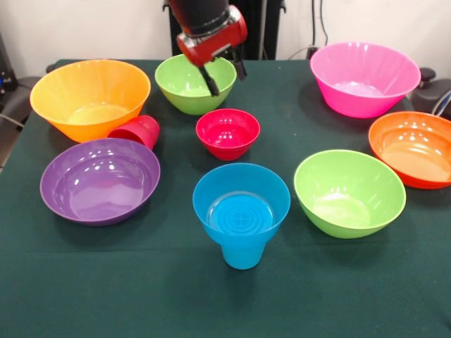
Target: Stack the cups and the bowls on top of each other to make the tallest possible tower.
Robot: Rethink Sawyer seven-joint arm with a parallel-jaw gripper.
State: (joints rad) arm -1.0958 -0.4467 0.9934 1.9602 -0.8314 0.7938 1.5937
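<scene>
A small blue bowl (241, 201) sits on top of the upright sky-blue cup (243, 255) near the table's front middle. The red cup (139, 130) lies on its side between the yellow-orange bowl (90, 98) and the purple bowl (99, 179). A small red bowl (227, 132) stands in the middle. My gripper (225, 75) hangs open and holds nothing, over the right rim of the far lime green bowl (180, 88). One finger (210, 81) dips in front of that bowl.
A second lime green bowl (349, 191) stands at the front right, an orange bowl (416, 148) at the right edge and a pink bowl (364, 77) at the far right. All rest on a dark green cloth (141, 296).
</scene>
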